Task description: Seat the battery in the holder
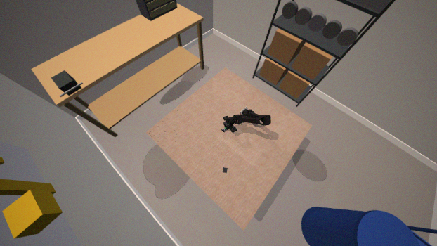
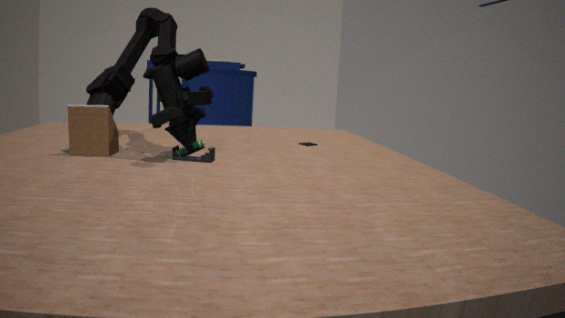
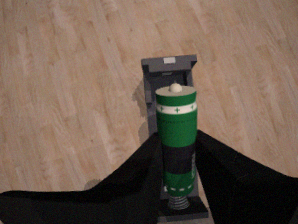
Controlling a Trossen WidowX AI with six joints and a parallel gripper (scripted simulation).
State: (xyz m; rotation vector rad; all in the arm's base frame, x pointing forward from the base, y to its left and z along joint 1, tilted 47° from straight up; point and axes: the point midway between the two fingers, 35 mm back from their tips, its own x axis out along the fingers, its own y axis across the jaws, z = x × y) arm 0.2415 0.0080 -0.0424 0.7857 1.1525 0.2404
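A green battery (image 2: 197, 145) (image 3: 177, 131) with a dark band is tilted over the dark grey holder (image 2: 212, 154) (image 3: 151, 65). Its flat end is low, at the spring (image 3: 178, 202); its terminal end is raised and points toward the lip end, short of the lip in the wrist view. My gripper (image 2: 189, 148) (image 3: 176, 137) is shut on the battery around its middle and lower half. The holder stands on the table, its lip end at the right in the exterior view. The contact between flat end and spring is partly hidden. In the top view battery and holder are too small to judge.
A wooden block (image 2: 88, 132) stands on the table (image 1: 197, 123) (image 2: 282, 227) left of the holder in the exterior view. A small dark flat square (image 1: 225, 170) (image 2: 308, 144) lies farther off on the table.
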